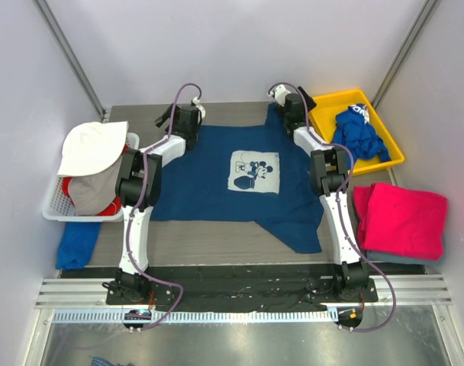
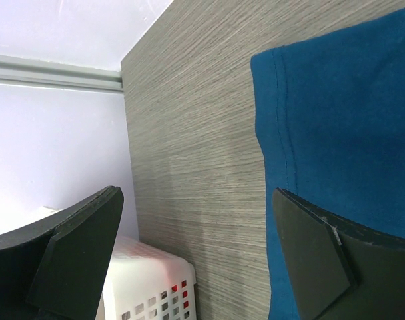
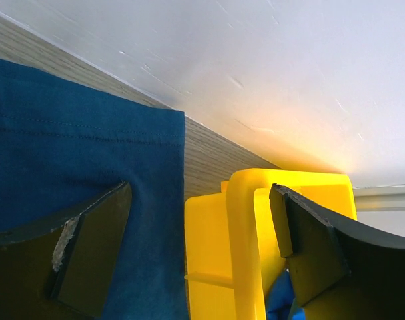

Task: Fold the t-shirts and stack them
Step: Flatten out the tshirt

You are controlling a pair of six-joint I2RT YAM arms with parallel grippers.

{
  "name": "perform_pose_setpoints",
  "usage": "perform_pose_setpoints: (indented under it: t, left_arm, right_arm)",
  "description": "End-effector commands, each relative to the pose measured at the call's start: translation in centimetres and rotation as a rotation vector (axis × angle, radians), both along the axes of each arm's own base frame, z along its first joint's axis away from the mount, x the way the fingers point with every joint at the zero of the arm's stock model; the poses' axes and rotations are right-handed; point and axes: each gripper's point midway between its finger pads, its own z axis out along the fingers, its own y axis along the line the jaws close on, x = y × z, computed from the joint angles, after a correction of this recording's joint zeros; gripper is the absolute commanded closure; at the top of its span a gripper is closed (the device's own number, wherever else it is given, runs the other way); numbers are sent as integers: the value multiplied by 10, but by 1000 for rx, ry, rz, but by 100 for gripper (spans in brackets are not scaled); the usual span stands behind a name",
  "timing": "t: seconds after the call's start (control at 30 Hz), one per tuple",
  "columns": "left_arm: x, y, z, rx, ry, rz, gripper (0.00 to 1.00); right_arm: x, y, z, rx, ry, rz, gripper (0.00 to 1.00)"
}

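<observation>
Centre of the surface [image 1: 209, 238]: navy t-shirt [image 1: 209, 179], spread flat with its white cartoon-mouse print [image 1: 255, 172] facing up and one corner trailing toward the near right. It appears laid open because folding has not yet begun on it. Far-left corner of that shirt: left gripper [image 2: 196, 257], jaws wide, nothing held, one finger over the hem and the other over bare wood grain, a stance suited to pinching the edge. Far-right corner: right gripper [image 3: 199, 250], likewise wide and empty, one finger above navy cloth, the other above the yellow tray [image 3: 239, 200]. Far right, within that tray: royal-blue t-shirt [image 1: 359, 136], crumpled, white lettering partly visible, apparently awaiting its turn. Right edge: magenta-pink t-shirt [image 1: 404, 217], folded into a neat block, on top of a blue-grey folded cloth. Left edge: white basket [image 1: 53, 207] holding a white cloth [image 1: 91, 149] over grey and red items. Near left: blue cloth [image 1: 78, 242], lying loose.
</observation>
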Motion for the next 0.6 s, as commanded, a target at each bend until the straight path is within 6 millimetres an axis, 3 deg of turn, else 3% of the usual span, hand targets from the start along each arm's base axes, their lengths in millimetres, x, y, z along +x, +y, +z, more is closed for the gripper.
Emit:
perform_pose_setpoints:
  t: [0.0, 0.23, 0.3, 0.37, 0.4, 0.43, 0.47, 0.5, 0.57]
  left_arm:
    - [4, -3, 46, -43, -128, 17, 0]
    - [-8, -8, 53, -50, -127, 8, 0]
    - [-12, -13, 59, -56, -133, -3, 0]
    - [-18, -15, 59, -58, -128, -7, 0]
    - [-22, -15, 65, -58, -131, -9, 0]
    - [-24, -17, 67, -65, -136, -11, 0]
    - [-28, -19, 77, -71, -149, -17, 0]
    - [-31, -19, 75, -73, -142, -18, 0]
    - [-38, -23, 79, -86, -139, -27, 0]
  right_arm:
    - [-12, -12, 11, 29, 42, -49, 3]
    - [-18, 6, 60, 106, -16, -28, 3]
    - [-22, 11, 86, 136, -45, -21, 2]
    - [-29, 20, 91, 165, -40, -9, 3]
    - [-33, 23, 114, 179, -67, -2, 3]
    - [-40, 29, 111, 194, -49, 4, 3]
    - [-47, 31, 140, 212, -85, 12, 2]
    - [-54, 34, 131, 217, -59, 15, 2]
    - [-66, 40, 143, 247, -55, 28, 2]
